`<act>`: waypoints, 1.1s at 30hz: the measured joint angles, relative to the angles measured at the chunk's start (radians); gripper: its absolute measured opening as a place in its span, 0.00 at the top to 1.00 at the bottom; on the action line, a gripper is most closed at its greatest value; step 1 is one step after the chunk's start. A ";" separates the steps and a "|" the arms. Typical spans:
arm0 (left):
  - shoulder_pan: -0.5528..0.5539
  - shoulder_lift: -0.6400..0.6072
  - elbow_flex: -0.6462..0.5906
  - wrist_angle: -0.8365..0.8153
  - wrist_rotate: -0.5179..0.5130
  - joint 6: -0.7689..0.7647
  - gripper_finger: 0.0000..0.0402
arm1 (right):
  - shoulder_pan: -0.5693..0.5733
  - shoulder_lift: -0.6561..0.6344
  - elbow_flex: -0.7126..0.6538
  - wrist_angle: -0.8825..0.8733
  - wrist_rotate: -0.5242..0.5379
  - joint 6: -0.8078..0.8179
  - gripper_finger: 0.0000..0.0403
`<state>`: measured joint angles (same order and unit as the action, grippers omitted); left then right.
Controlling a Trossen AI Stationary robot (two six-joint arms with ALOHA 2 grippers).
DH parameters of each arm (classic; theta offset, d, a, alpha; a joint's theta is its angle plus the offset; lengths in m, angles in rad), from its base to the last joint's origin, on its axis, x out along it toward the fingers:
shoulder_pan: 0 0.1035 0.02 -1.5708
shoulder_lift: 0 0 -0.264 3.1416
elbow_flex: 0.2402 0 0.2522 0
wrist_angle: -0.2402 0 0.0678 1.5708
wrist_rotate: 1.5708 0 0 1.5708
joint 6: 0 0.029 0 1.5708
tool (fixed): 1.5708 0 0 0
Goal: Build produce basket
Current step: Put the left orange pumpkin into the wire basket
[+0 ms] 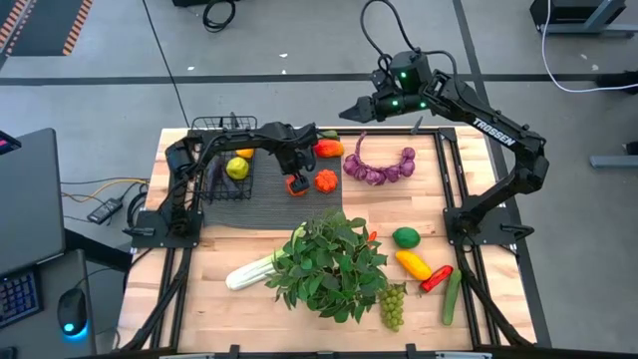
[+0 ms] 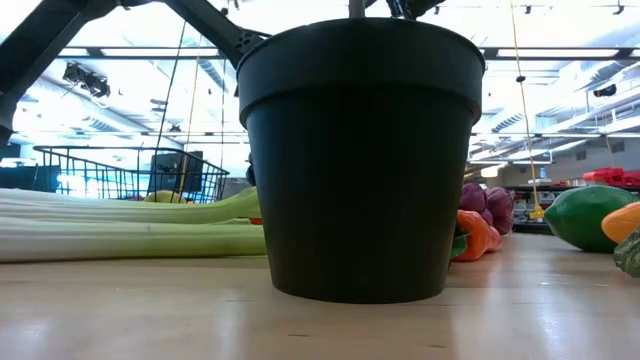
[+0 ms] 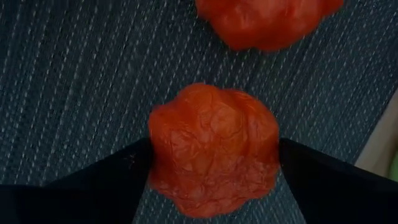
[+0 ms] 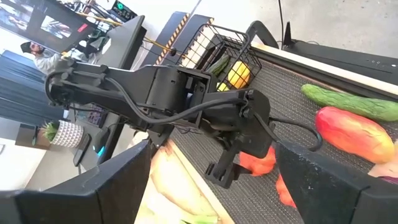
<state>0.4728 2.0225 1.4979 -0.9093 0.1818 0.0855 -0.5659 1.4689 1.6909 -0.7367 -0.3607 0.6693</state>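
A wrinkled tomato [image 3: 213,149] lies on the dark ribbed mat [image 1: 261,204]. My left gripper [image 1: 296,182] points down over it, open, one finger on each side. A second tomato [image 1: 326,180] lies just to its right. The black wire basket [image 1: 221,160] at the far left holds a lemon [image 1: 237,168]. A red-orange pepper [image 1: 329,149] and a purple bulb string [image 1: 379,166] lie at the far side. Lime [image 1: 406,237], yellow pepper [image 1: 413,264], red pepper [image 1: 436,278], cucumber [image 1: 452,297], grapes [image 1: 393,305] and celery [image 1: 247,272] lie nearer. My right gripper [image 1: 349,110] hangs open and empty, raised over the far edge. My left gripper comes at the tomato from above, pointing down. Its two fingers [image 3: 118,177] stand against the tomato's two opposite sides [image 3: 157,155]. Whether they touch it I cannot tell. The tomato rests on the mat.
A bushy green plant [image 1: 329,264] in a black pot [image 2: 360,160] stands at the table's middle, near the front. It blocks most of the low view. A black metal rail [image 1: 444,170] runs along the right side. Bare wood lies at the near left.
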 joint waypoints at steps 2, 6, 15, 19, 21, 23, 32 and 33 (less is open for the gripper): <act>0.000 -0.001 -0.002 -0.032 0.002 -0.001 0.15 | 0.000 0.000 0.000 0.001 0.000 0.000 0.14; 0.000 -0.008 -0.004 -0.094 -0.004 -0.001 0.22 | -0.003 0.000 0.000 0.001 0.005 -0.016 0.14; -0.001 -0.051 -0.006 -0.159 -0.013 -0.018 0.29 | -0.024 0.000 0.000 0.001 0.005 -0.026 0.14; -0.001 -0.098 -0.006 -0.174 -0.009 -0.023 0.29 | -0.037 0.000 0.000 0.001 0.003 -0.026 0.14; 0.000 -0.133 -0.006 -0.182 -0.008 -0.027 0.29 | -0.045 0.000 0.000 0.001 0.000 -0.026 0.14; 0.005 -0.173 -0.005 -0.181 -0.006 -0.030 0.29 | -0.052 0.000 0.000 0.001 0.000 -0.026 0.14; 0.068 -0.390 -0.004 -0.163 -0.090 -0.075 0.29 | -0.072 0.000 0.000 0.001 0.000 -0.030 0.14; 0.075 -0.413 -0.004 -0.159 -0.104 -0.075 0.29 | -0.072 0.000 0.000 0.002 0.000 -0.035 0.14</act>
<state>0.5478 1.6097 1.4940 -1.0688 0.0774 0.0101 -0.6384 1.4690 1.6909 -0.7351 -0.3611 0.6343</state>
